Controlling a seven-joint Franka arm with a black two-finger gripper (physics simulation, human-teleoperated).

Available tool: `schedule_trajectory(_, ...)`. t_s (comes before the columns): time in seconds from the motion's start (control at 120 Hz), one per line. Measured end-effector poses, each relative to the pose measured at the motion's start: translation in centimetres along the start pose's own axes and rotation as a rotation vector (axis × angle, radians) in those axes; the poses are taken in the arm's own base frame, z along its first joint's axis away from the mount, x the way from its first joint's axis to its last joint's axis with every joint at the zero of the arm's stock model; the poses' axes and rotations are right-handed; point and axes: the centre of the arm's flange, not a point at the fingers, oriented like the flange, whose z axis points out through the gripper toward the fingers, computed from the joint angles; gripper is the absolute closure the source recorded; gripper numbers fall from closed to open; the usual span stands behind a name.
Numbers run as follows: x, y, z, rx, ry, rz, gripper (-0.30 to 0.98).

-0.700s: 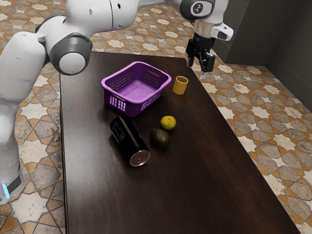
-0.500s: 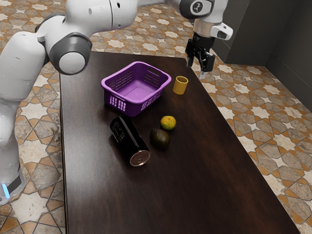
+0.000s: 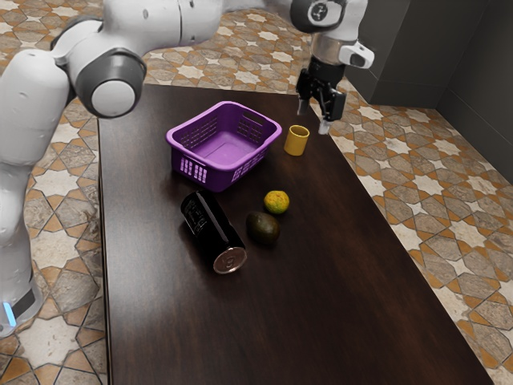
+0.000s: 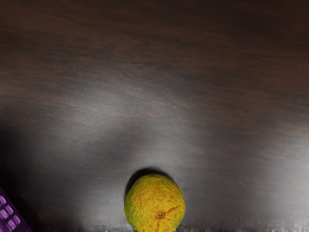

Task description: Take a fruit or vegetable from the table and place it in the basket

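Shifted a little toward the exterior view's left and lower in it since the earlier frame, the gripper (image 3: 313, 118) points down, its fingertips seen just beyond the mug (image 3: 296, 140). The fingers stand apart, spread open with bare space between them. The citrus fruit (image 3: 276, 202), yellow with green patches, rests on the table (image 3: 329, 313), well apart from the gripper. Just beside it lies the avocado (image 3: 263, 228), dark and rounded; whether the two touch, I cannot tell. The black can (image 3: 212, 231) lies on its side near the avocado, its metal end (image 3: 230, 260) turned toward the table's near end. The purple basket (image 3: 192, 169) stands upright between the arm's base and the yellow mug, which is upright too. The fruit and avocado are both outside the basket, and neither has moved.

From the wrist, the camera looks down on the same citrus fruit (image 4: 154, 203), its small stem scar facing up and a dark shadow hugging one side. Part of the basket's slotted purple wall (image 4: 9, 216) shows apart from the fruit, with wood grain around them.
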Motion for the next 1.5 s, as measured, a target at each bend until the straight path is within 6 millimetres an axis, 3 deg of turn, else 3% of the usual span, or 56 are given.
schedule_trajectory(0.075, 0.5, 0.4, 2.8, -0.008, -0.032, 0.015, 0.0)
schedule_trajectory(0.2, 1.5, 0.7, 4.8, -0.075, -0.028, 0.032, 0.0)
schedule_trajectory(0.375, 1.9, 2.0, 5.1, -0.08, 0.003, 0.081, 0.0)
schedule_trajectory(0.708, 2.4, 2.9, 5.5, -0.103, 0.024, 0.116, 0.0)
schedule_trajectory(0.842, 1.6, 6.1, 6.0, -0.046, 0.006, 0.19, 0.0)
schedule_trajectory(0.933, 0.7, 5.6, 8.7, -0.006, -0.058, 0.184, 0.0)
schedule_trajectory(1.217, -2.7, 2.9, 12.5, 0.029, -0.156, 0.131, 0.0)
schedule_trajectory(1.5, -3.3, 2.1, 17.2, 0.029, -0.163, 0.115, 0.0)
